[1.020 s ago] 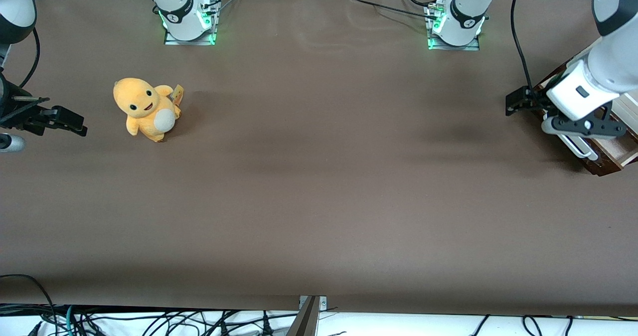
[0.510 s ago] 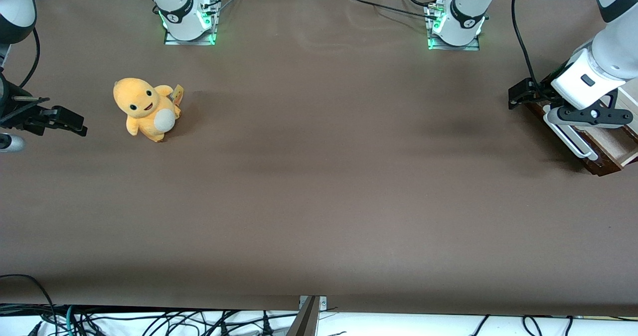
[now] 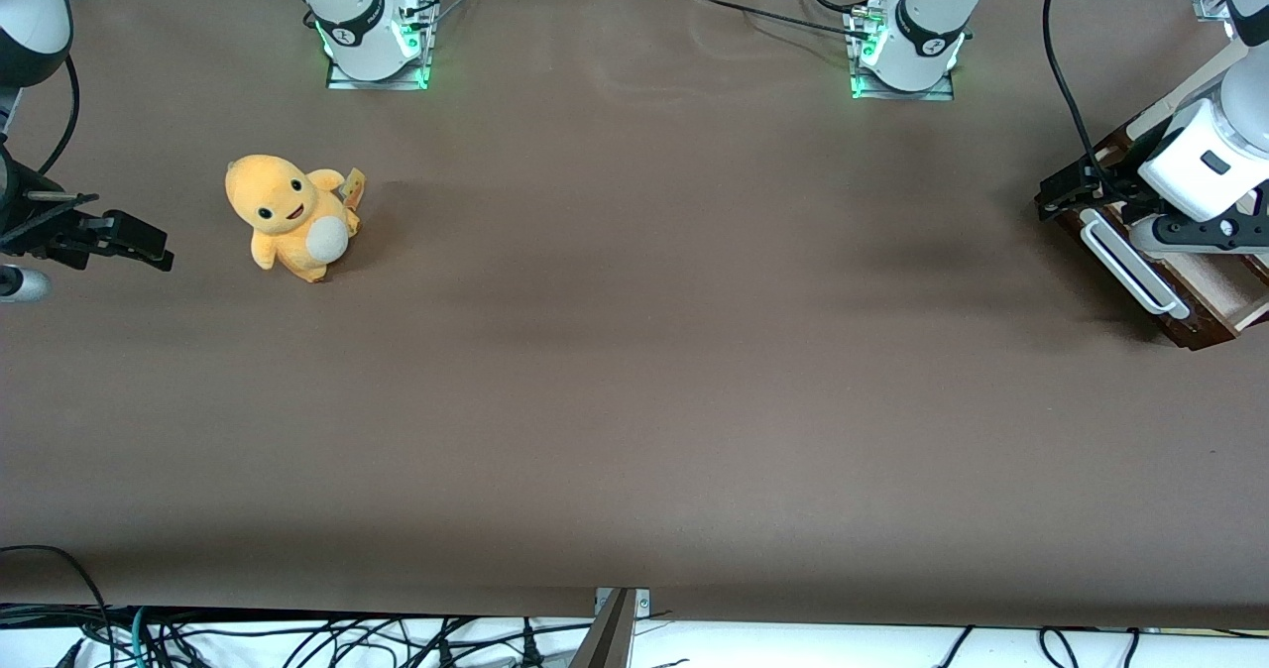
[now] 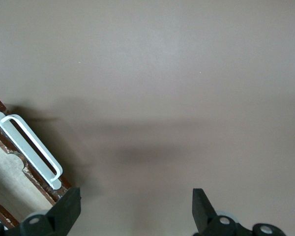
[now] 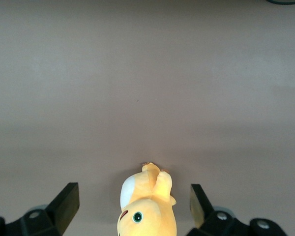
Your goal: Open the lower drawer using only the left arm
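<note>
The lower drawer [image 3: 1180, 281] stands pulled out from its cabinet at the working arm's end of the tabletop [image 3: 634, 381], its pale wood floor showing inside the dark brown front. The long white bar handle [image 3: 1132, 274] runs along that front, on the side facing the middle of the tabletop; in the left wrist view the same handle [image 4: 32, 150] is a slim white loop against the brown edge, with light wood next to it.

The gripper [image 4: 135, 209] of the left arm [image 3: 1214, 143] hangs above the drawer, just above and beside the handle and holding nothing. Its two fingers [image 4: 69, 206] are spread wide apart, with bare brown tabletop between them. One fingertip sits just beside the handle's near end without touching it; the other is well clear of the drawer over the tabletop. A black cable [image 3: 1066, 73] loops down to the arm's wrist, which lies over the drawer's farther part, away from the front camera.

Well apart from the gripper, toward the parked arm's end of the tabletop, a yellow plush toy [image 3: 290, 216] with a white belly sits upright. Still farther from the front camera than the gripper, two white arm bases [image 3: 907, 39] stand on plates lit green along the tabletop's edge.
</note>
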Motion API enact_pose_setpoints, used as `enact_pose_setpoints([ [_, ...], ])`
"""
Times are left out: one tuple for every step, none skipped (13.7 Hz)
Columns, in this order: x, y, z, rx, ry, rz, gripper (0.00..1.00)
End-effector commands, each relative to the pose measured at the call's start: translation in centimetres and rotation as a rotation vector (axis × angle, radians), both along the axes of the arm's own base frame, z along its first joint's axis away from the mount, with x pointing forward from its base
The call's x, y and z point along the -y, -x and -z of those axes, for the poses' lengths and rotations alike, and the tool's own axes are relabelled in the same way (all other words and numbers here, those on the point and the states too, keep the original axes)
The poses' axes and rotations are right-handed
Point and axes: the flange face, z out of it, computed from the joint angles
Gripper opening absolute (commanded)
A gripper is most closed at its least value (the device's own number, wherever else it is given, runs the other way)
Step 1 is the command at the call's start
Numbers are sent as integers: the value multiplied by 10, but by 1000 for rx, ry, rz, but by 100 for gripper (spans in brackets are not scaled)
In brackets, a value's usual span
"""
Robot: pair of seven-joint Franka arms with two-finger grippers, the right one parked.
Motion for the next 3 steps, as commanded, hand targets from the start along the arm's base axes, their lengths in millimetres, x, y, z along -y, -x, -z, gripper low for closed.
enact_pose_setpoints([
  [3, -1, -7, 1, 11, 16, 100],
  [4, 0, -6, -2, 11, 19, 100],
  [6, 0, -6, -2, 11, 22, 100],
])
